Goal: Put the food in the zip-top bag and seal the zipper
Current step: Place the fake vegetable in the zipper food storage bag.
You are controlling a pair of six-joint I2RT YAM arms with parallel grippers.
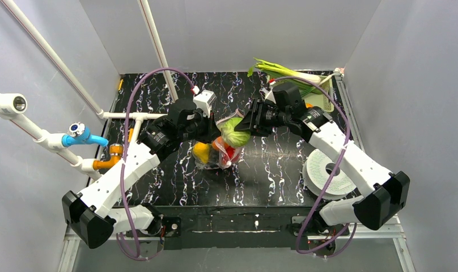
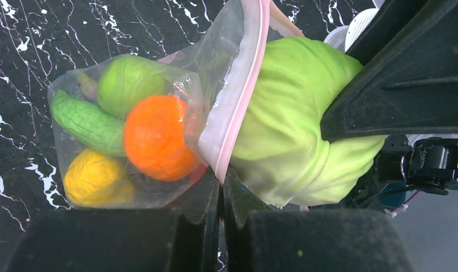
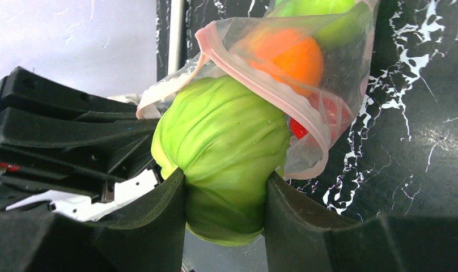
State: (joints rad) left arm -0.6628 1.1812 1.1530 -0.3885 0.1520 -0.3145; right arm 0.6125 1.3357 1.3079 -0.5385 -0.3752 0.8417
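Note:
The clear zip-top bag (image 1: 218,157) hangs above the table's middle with its mouth up. My left gripper (image 2: 221,180) is shut on its pink zipper strip (image 2: 242,99) and holds the mouth open. Inside the bag are an orange fruit (image 2: 156,137), a yellow one (image 2: 95,178), a green round one (image 2: 127,81), a green cucumber (image 2: 82,122) and something red (image 3: 334,110). My right gripper (image 3: 225,184) is shut on a light green cabbage (image 3: 227,141), held at the bag's mouth, partly under the strip. The cabbage also shows in the top view (image 1: 236,131).
A long leek (image 1: 283,72) lies at the back right over a pale green basket (image 1: 327,101). A white round disc (image 1: 327,171) lies on the right under my right arm. White pipes with a blue valve (image 1: 79,135) stand along the left.

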